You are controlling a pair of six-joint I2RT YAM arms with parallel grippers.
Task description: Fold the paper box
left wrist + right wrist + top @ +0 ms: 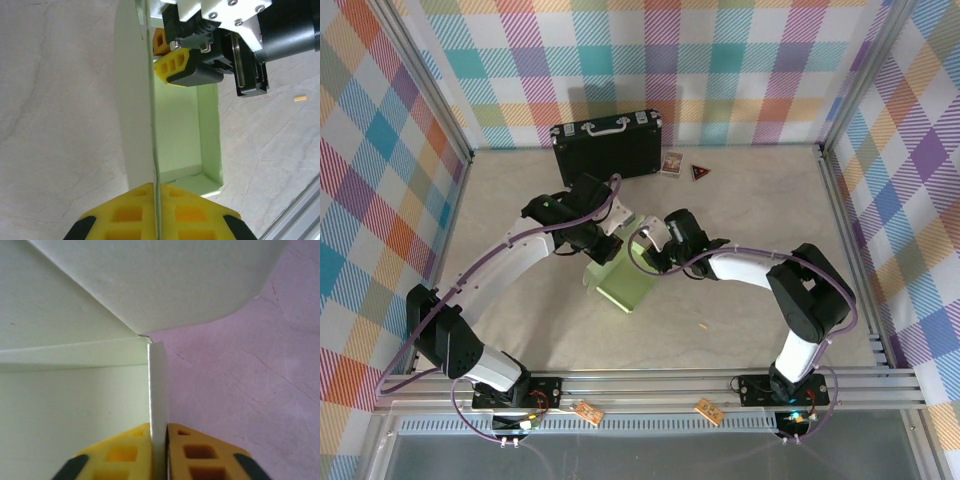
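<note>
tabletop pale, walls plaid; left gripper and right gripper pinch paper box.

One left gripper and one right gripper are pinching one paper box. One black case is standing behind. Two orange tags are lying in front.

Black hard case, metal handle uppermost, at the plaid back wall. Just right of it are a small printed card and a dark triangular piece. Tan sliver on the pale marbled table. Near rail carries an orange tag to the left and a second orange tag to the right, well apart.
</note>
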